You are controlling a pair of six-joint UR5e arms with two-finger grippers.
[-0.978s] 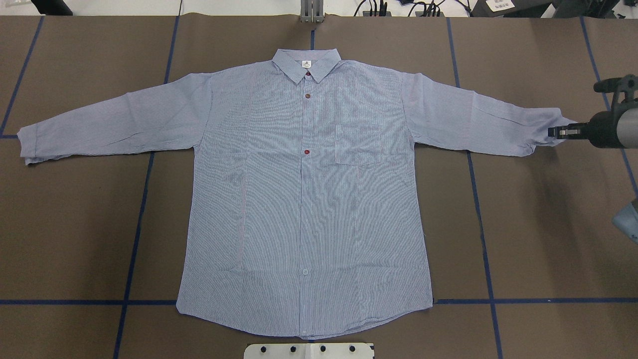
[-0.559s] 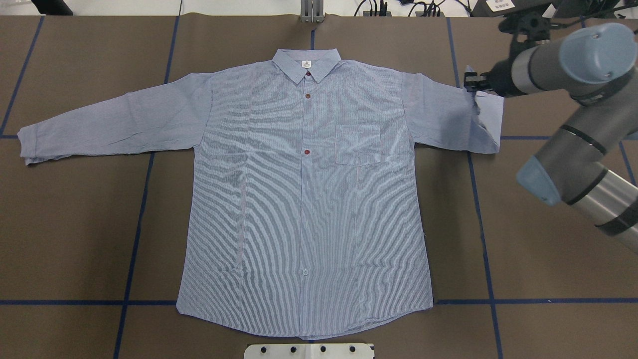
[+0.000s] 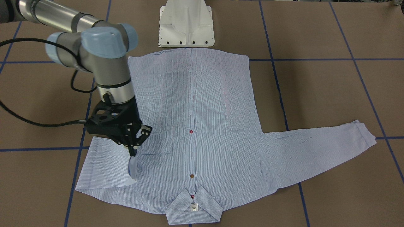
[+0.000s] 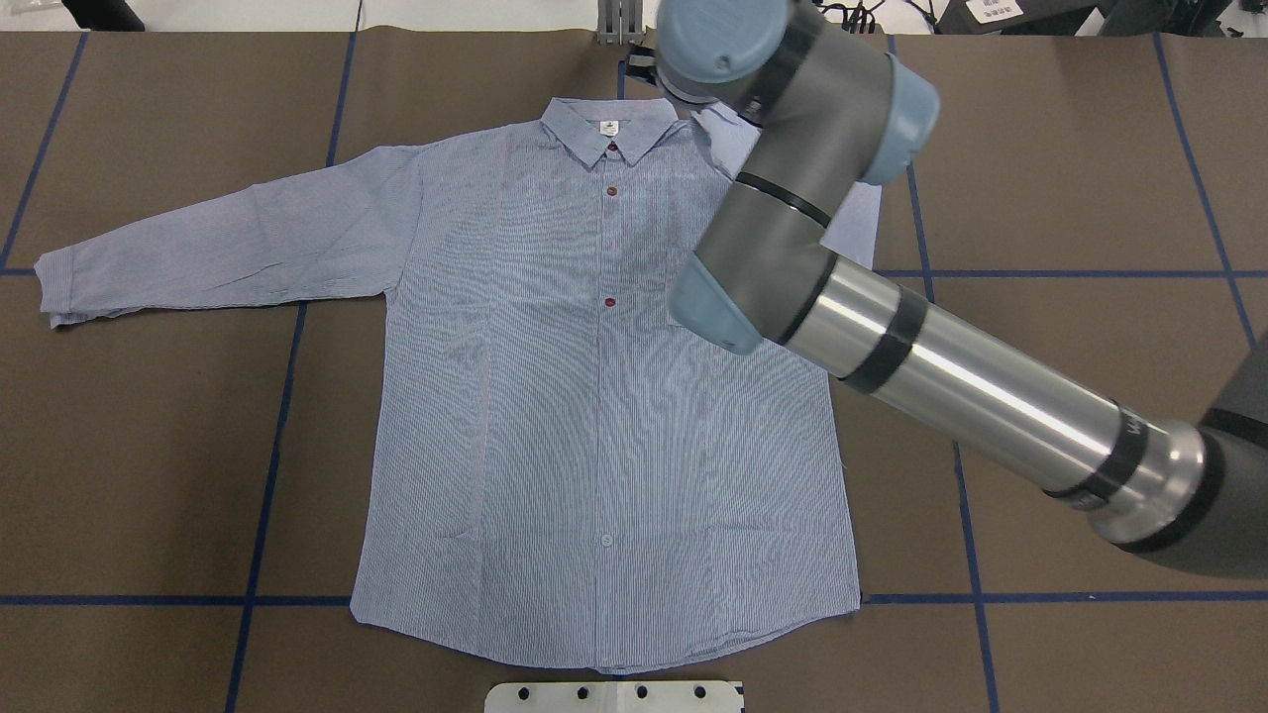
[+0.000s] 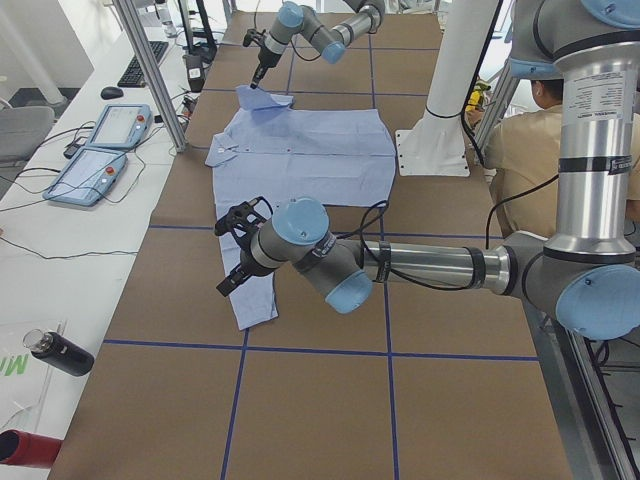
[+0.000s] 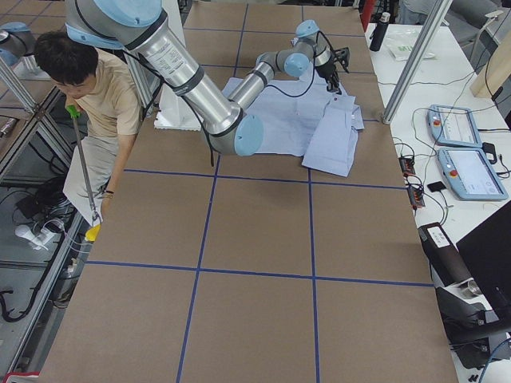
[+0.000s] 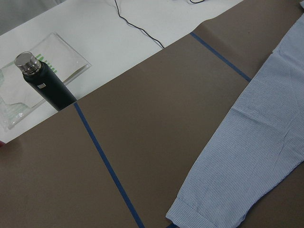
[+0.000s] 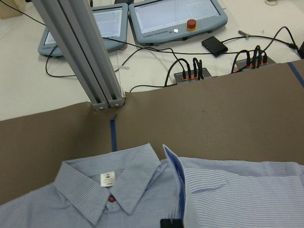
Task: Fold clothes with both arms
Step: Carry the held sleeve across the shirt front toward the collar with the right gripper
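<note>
The light blue striped shirt [image 4: 594, 396] lies flat, front up, collar [image 8: 107, 185] at the far edge of the table. My right gripper [image 3: 133, 153] is shut on the cuff of the sleeve on its side and holds it just above the chest, near the collar. That sleeve [image 3: 104, 164] is doubled over towards the body. In the overhead view the right arm [image 4: 792, 198] hides its gripper. The other sleeve [image 4: 198, 248] is stretched out flat. My left gripper [image 5: 228, 283] hovers over that sleeve's cuff [image 7: 204, 209]; I cannot tell whether it is open or shut.
The white pedestal base [image 3: 186, 23] stands at the shirt's hem. Blue tape lines cross the brown table cover. A dark bottle [image 7: 42, 88] stands beyond the table's far edge, towards the left. An aluminium post [image 8: 80, 52] and control pendants [image 8: 175, 19] are beyond the far edge. A person [image 6: 80, 88] stands behind the robot.
My right gripper has carried the sleeve cuff from the table's right side inward over the shirt to near the collar, folding the sleeve over. The rest of the shirt has not moved.
</note>
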